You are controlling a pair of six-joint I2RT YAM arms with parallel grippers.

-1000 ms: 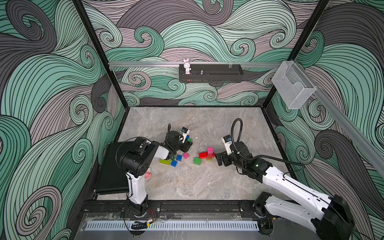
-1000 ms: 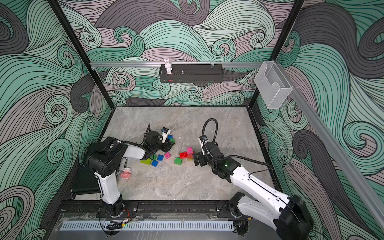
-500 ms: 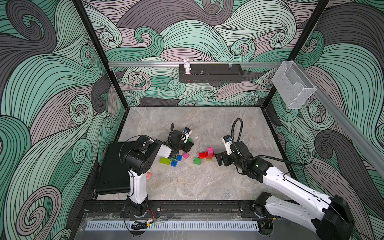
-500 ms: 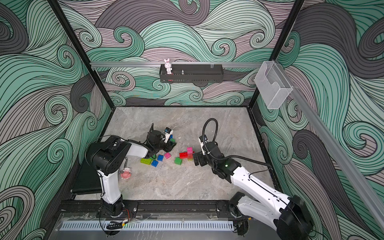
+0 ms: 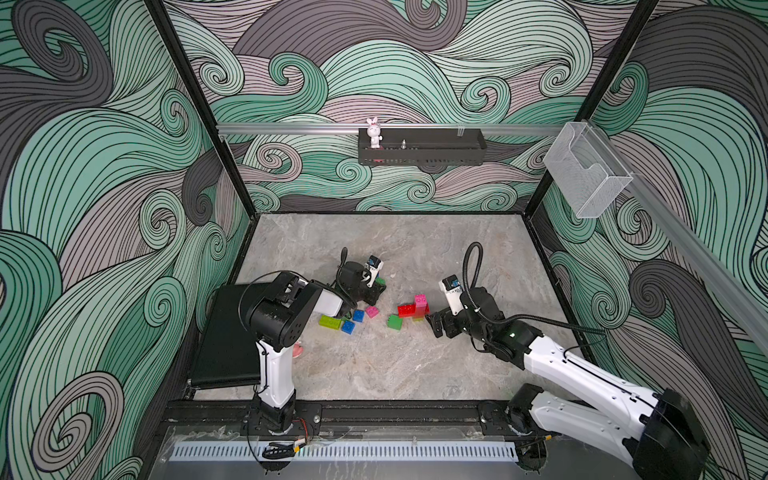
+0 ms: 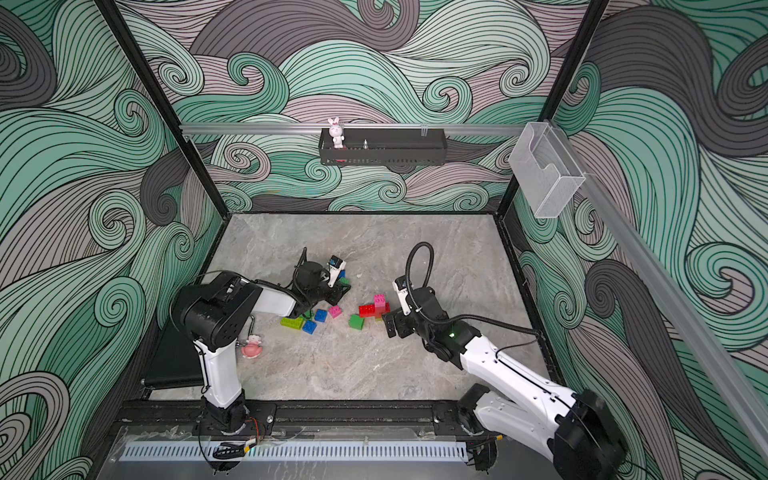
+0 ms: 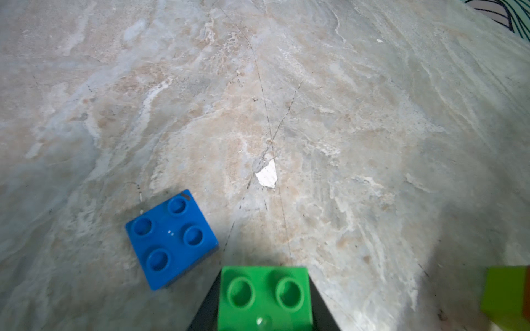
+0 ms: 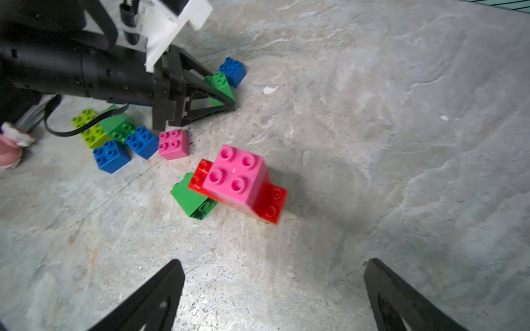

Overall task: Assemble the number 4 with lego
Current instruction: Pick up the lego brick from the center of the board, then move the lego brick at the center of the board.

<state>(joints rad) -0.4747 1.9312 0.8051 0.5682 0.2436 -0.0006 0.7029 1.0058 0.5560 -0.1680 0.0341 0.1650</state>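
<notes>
The left gripper point(image 8: 226, 97) is clamped on a green brick point(image 7: 263, 298), low at the table point(image 5: 374, 365), left of centre. The right gripper point(image 8: 274, 286) has its jaws wide apart and empty, just right of the pink-and-red stack point(image 8: 238, 180). Loose bricks point(image 8: 111, 156) lie further left.

Glossy plastic lego point(image 8: 233, 174), matt marbled tabletop point(image 8: 387, 137)

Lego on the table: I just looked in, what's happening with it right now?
The left gripper is shut on a green brick beside a loose blue brick; whether it is off the table I cannot tell. The right gripper is open and empty, hovering near the partial build: a pink brick stacked on a red brick, a tipped green brick against it. A lime brick and a loose pink brick lie by the left arm.
</notes>
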